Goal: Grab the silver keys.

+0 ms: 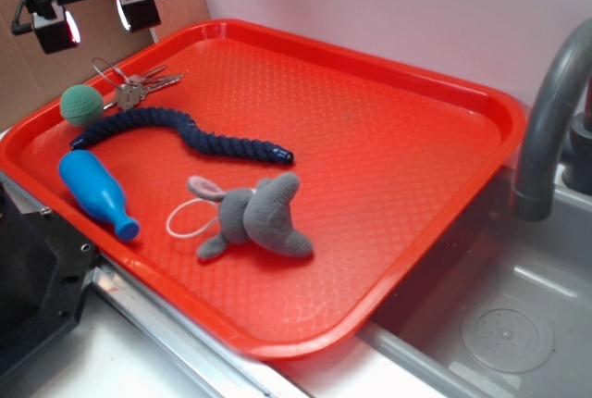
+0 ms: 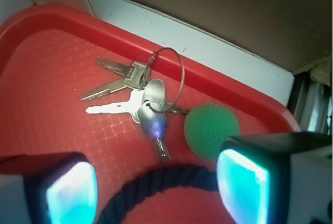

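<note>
The silver keys (image 1: 139,86) lie flat on the red tray (image 1: 388,139) near its far left corner, joined on thin wire rings. In the wrist view the silver keys (image 2: 140,101) lie fanned out ahead of the fingers, next to the green ball (image 2: 208,130). My gripper (image 1: 97,14) hangs open and empty above the tray's far left edge, above and to the left of the keys. In the wrist view the gripper (image 2: 156,190) shows both pads wide apart with the dark blue rope (image 2: 156,187) between them.
A green ball (image 1: 81,104) lies left of the keys. A dark blue rope (image 1: 185,134), a blue bottle-shaped toy (image 1: 97,194), a grey plush mouse (image 1: 254,217) and a thin white cord loop (image 1: 188,220) lie on the tray. A grey faucet (image 1: 550,111) and sink stand at right.
</note>
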`<state>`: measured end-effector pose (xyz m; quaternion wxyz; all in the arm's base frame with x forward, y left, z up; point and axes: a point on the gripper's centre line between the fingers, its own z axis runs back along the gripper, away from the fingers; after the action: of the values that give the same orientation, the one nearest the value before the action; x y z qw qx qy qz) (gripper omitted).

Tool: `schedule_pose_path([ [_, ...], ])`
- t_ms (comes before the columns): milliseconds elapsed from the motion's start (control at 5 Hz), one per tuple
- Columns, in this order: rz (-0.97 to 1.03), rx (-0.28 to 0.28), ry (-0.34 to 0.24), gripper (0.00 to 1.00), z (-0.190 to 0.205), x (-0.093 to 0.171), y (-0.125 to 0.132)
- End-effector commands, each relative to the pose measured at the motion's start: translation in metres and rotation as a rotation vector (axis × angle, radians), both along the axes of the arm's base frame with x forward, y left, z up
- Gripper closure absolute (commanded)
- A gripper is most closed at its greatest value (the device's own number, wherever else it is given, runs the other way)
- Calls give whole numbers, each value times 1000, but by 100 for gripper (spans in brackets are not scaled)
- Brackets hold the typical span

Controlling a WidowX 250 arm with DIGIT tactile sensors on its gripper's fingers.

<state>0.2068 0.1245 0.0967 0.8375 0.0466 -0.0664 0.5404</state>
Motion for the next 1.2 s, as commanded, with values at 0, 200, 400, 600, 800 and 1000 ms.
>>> schedule_pose_path([
  [0,94,34,-74,0,-10,-13,27],
  [200,90,42,-75,0,-21,-18,34],
  [400,96,51,-78,0,-22,-17,33],
  [600,91,55,-66,0,-22,-9,32],
  [800,85,62,-57,0,-23,-5,34],
  [1000,84,88,-36,0,-25,-1,38],
])
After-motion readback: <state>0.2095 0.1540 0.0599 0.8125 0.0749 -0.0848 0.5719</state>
